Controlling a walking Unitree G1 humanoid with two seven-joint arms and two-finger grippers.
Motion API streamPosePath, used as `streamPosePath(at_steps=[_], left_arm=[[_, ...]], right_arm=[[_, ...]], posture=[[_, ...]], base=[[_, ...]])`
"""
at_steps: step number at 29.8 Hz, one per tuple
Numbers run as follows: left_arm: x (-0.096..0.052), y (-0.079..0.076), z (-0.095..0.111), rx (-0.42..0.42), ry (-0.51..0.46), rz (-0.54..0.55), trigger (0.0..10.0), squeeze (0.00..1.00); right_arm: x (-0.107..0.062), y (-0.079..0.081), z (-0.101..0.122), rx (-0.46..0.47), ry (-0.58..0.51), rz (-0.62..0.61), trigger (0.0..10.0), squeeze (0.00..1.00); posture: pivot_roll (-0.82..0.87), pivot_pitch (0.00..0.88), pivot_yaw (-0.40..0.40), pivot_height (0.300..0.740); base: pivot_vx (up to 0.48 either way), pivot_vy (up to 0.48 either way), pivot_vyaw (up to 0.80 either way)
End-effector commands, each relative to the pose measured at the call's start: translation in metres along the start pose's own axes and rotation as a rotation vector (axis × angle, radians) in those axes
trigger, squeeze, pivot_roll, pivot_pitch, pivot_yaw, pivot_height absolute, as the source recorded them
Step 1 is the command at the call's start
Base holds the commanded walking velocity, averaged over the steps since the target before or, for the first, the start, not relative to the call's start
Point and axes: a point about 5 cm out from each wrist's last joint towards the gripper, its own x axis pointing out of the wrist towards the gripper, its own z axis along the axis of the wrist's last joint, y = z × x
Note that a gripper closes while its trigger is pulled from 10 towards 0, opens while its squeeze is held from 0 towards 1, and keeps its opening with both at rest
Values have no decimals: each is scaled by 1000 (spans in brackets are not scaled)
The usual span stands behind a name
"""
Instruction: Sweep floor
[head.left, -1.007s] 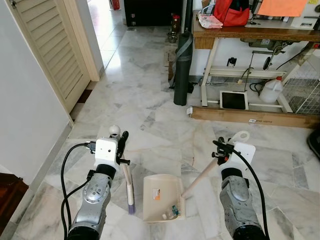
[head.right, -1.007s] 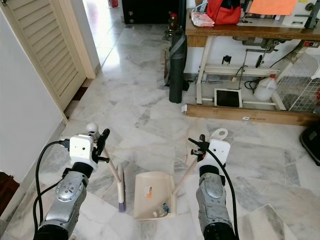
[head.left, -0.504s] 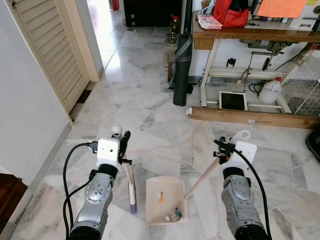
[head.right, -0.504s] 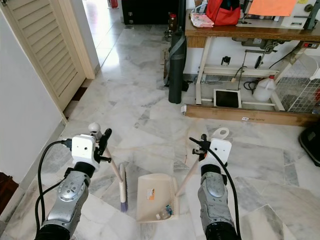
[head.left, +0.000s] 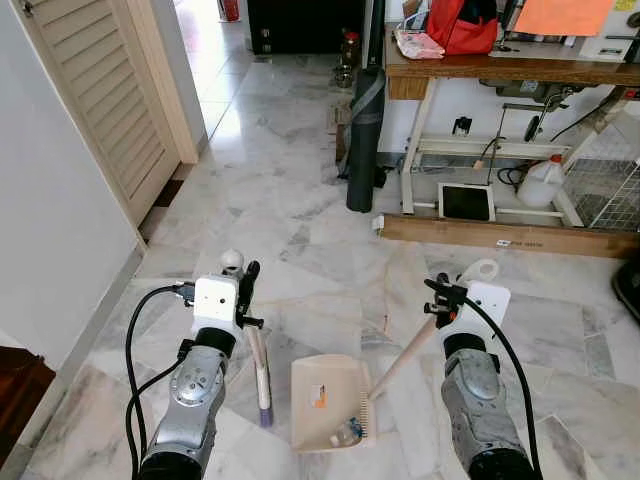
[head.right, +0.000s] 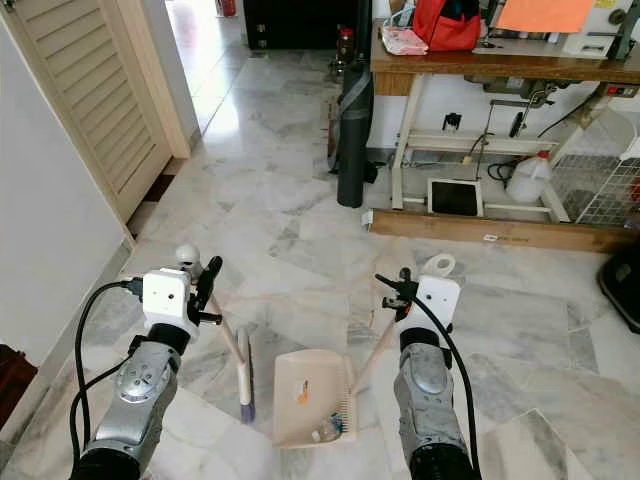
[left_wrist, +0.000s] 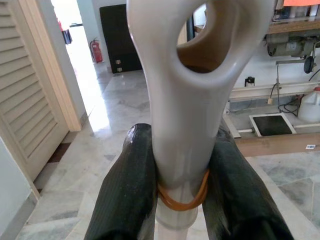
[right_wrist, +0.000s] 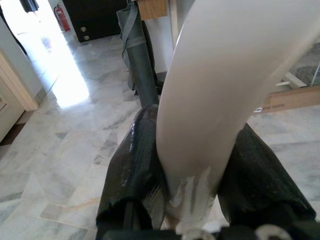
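A humanoid robot stands on a grey-veined marble floor (head.left: 300, 210) with a cleaning tool in each arm. The left gripper (left_wrist: 182, 185) is clamped on the pale handle of a short broom (head.left: 260, 372); in the left wrist view its two black fingers (left_wrist: 125, 190) press the handle from both sides, just above an orange rubber band (left_wrist: 182, 200), with the handle's hanging loop rising beyond the fingertips. Below and slightly ahead of that gripper the broom slants down to the floor, its purple-tipped bristle head touching the tiles. The right gripper (right_wrist: 192, 170) is likewise closed around the pale top of the dustpan handle (head.left: 405, 350), a wooden shaft that runs down and inward from it, toward the robot's left. At the shaft's lower end the cream dustpan (head.left: 325, 395) lies flat on the floor between the two arms, just beside the broom head and not touching it. A few bits of swept-up debris (head.left: 348, 432), including a blue-green scrap, lie at the pan's near right corner. Well ahead of both grippers a dark rolled mat (head.left: 365, 135) stands upright beside a wooden table (head.left: 500, 68) that carries a red bag (head.left: 462, 25). A white plastic jug (head.left: 543, 182) sits under the table. Ahead of the left gripper, on its outer side, is a louvred door (head.left: 105, 95).
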Motion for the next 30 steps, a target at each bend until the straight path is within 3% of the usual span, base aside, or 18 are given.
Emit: streamPosePath(at_steps=[1,21,30], left_arm=[[7,-2,13,17,-60,-5,10000,0],[5,-7,12,13,-59,-13,10000,0],[6,-9,12,15,-62,-22,10000,0]], right_arm=[[4,4,17,-2,-76,18,10000,0],[3,5,18,-14,-75,33,10000,0],[3,5,19,-18,-75,33,10000,0]], posture=[[43,0,-9,740],[37,0,-16,740],[34,0,-13,740]], base=[[0,0,0],[0,0,0],[-259,0,0]])
